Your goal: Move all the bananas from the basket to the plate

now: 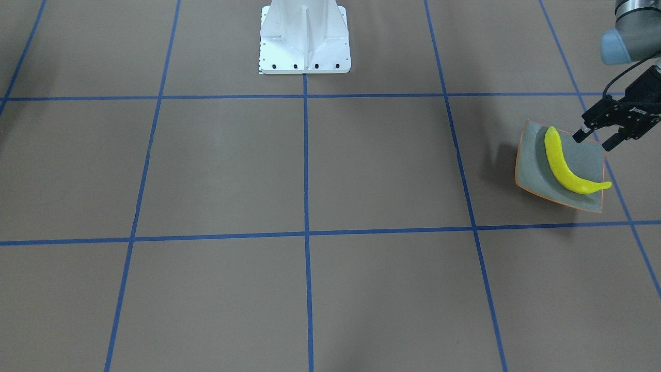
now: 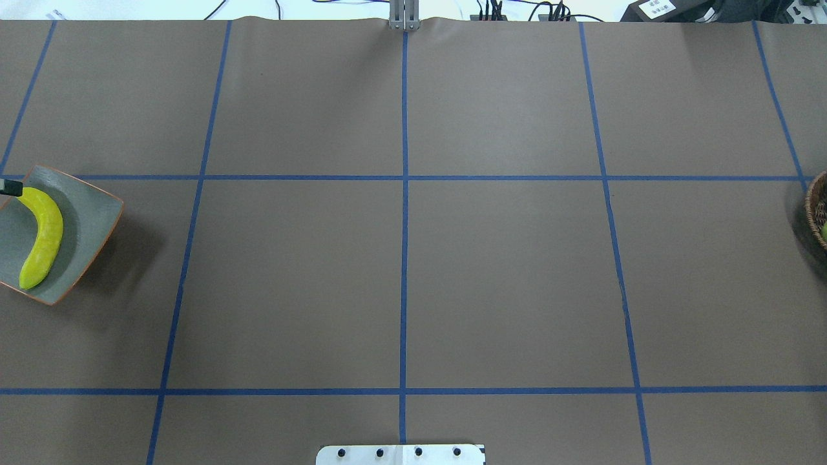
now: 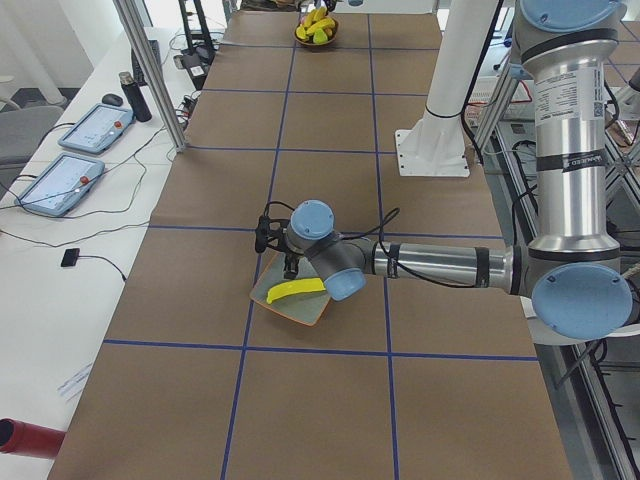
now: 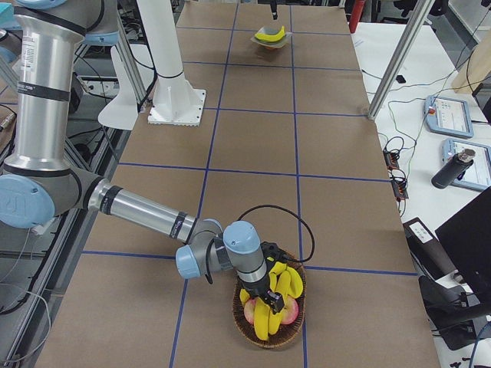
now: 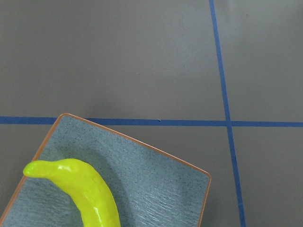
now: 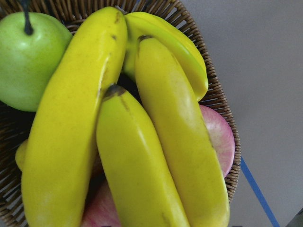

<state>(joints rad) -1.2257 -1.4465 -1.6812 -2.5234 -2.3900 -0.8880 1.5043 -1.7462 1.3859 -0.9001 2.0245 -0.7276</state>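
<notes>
Plate [image 1: 532, 168] sits near the table's [image 1: 310, 170] end on the robot's left, just inside a square of blue tape lines [image 1: 305, 155]. One banana [image 1: 562, 168] lies on it, curving from one corner toward the opposite one, its far tip reaching slightly past the rim. The left gripper [image 1: 594, 140] hovers over the plate's corner by the banana's far tip, jaws apart and holding nothing. From overhead, only one dark fingertip [image 2: 9, 187] shows at the view's edge, right by that end of the banana.

At the opposite end of the table stands the basket [image 6: 215, 94], well apart from the plate. More bananas [image 6: 142, 165] are piled in it, lying side by side and against each other, with a green fruit [image 6: 28, 56] at one side and red fruit [image 6: 220, 137] beneath them. The right gripper [image 4: 263, 296] reaches down into the basket among the bananas. Only the right-side view shows it, its jaws apart and not yet closed on anything.

The robot's white base [image 1: 304, 39] stands at the table's edge between the two ends.
</notes>
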